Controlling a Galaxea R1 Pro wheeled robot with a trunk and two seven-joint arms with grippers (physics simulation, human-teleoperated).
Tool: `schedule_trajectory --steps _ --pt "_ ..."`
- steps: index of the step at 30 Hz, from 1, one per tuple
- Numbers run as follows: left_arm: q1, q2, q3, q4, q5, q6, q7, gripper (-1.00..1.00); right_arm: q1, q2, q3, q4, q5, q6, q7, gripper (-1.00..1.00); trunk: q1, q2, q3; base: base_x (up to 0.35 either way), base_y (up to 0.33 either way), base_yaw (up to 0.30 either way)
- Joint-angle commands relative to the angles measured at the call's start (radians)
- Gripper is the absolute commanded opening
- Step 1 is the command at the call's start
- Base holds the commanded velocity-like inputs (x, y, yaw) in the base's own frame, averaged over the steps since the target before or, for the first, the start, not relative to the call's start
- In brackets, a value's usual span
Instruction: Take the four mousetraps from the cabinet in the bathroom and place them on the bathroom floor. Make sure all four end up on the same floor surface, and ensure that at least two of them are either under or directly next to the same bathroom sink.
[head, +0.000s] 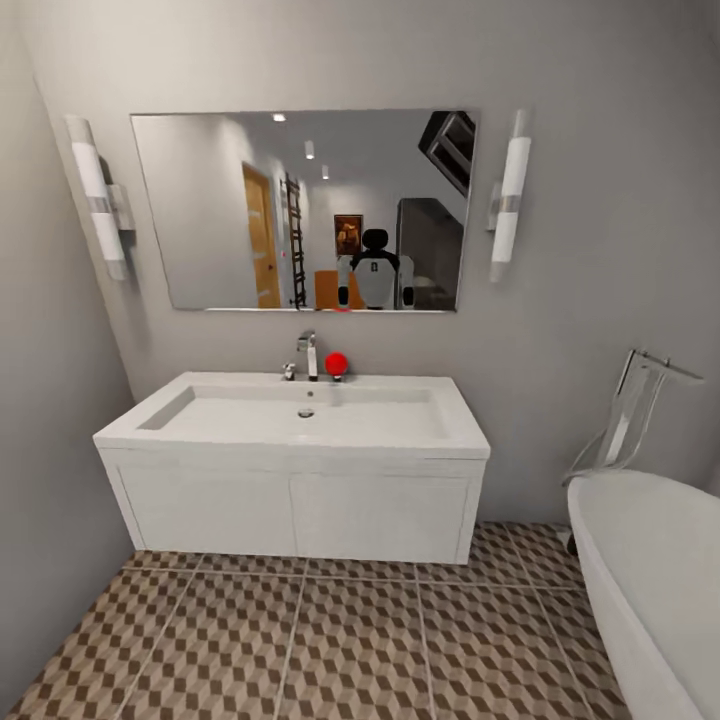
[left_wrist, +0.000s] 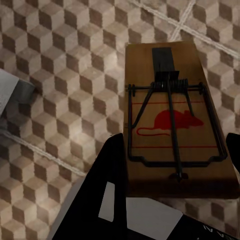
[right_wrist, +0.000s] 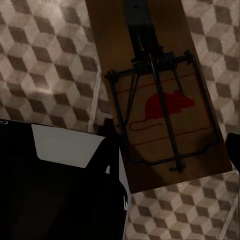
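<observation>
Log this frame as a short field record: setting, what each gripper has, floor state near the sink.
setting: bathroom, facing the sink under a mirror, bathtub to the right
left gripper: shut on a mousetrap, above the tiles
right gripper: shut on a second mousetrap
bathroom floor: cube-pattern tiles; no trap visible in front of the vanity in the head view

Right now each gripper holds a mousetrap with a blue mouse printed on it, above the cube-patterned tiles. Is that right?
Not quite: the printed mouse is red, not blue. The left wrist view shows the left gripper holding a mousetrap with a red mouse, and the right wrist view shows the same on the right gripper's mousetrap. Both hang above the cube-patterned tiles.
</observation>
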Motion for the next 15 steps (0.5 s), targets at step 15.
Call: schedule_trajectory --steps 15 --pt "-0.001 -0.002 -0.009 0.000 0.005 -0.002 0.006 -1.00 -0.001 -0.002 -0.004 0.001 0.007 0.002 0.002 -1.00 0.001 -0.001 -0.001 0.219 0.000 0.132"
